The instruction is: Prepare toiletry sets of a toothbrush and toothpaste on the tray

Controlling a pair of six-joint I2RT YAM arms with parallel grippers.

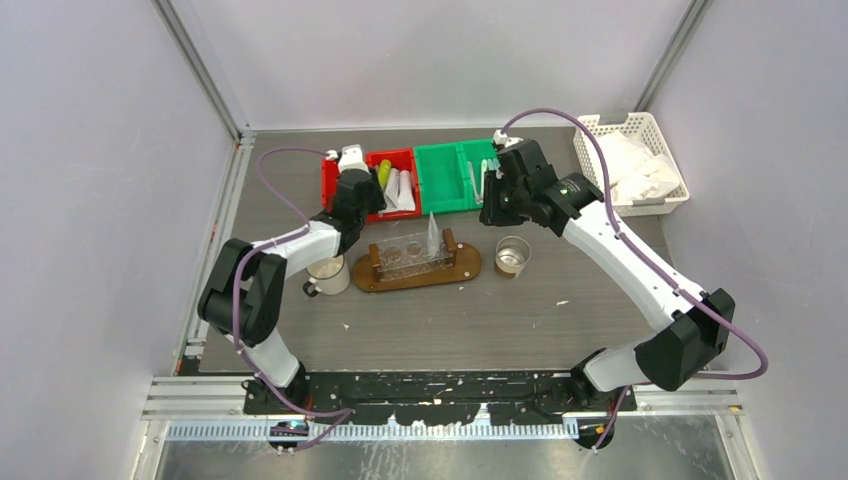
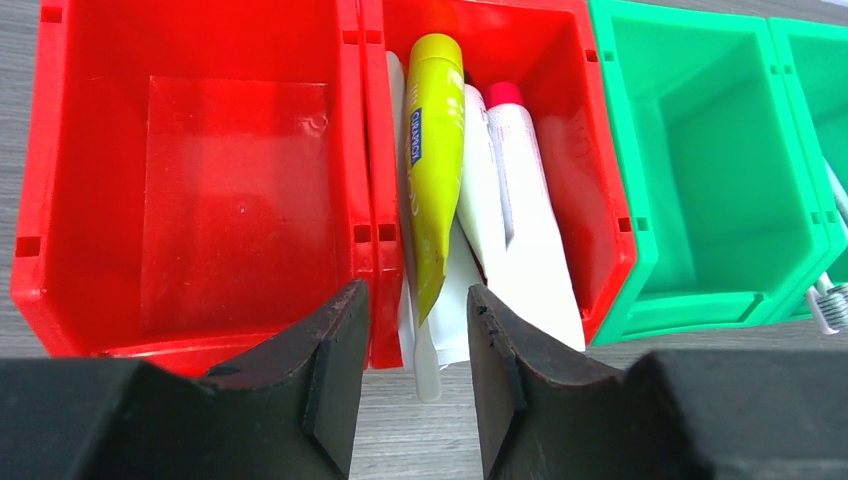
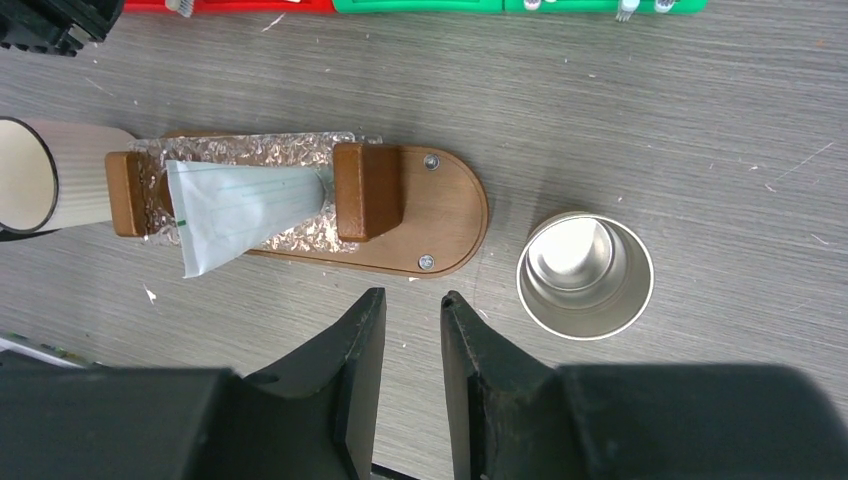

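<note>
The wooden tray (image 1: 462,266) lies mid-table with a clear holder on it, and one whitish toothpaste tube (image 1: 433,233) stands in that holder. My left gripper (image 1: 362,208) hovers at the front edge of the red bins (image 2: 200,200). It is open, its jaws either side of the flat tail of a white tube (image 2: 428,370) without touching it. Above that tail lie a yellow-green tube (image 2: 432,170) and more white tubes (image 2: 520,210). Toothbrushes (image 1: 470,180) rest in a green bin (image 1: 440,178). My right gripper (image 3: 412,300) hangs high over the table near the tray's (image 3: 440,215) right end, open by a narrow gap and empty.
A white mug (image 1: 327,275) stands left of the tray and a metal cup (image 3: 585,275) right of it. A white basket (image 1: 660,135) holding cloths sits at the back right. The left red bin is empty. Enclosure walls close in the table on three sides.
</note>
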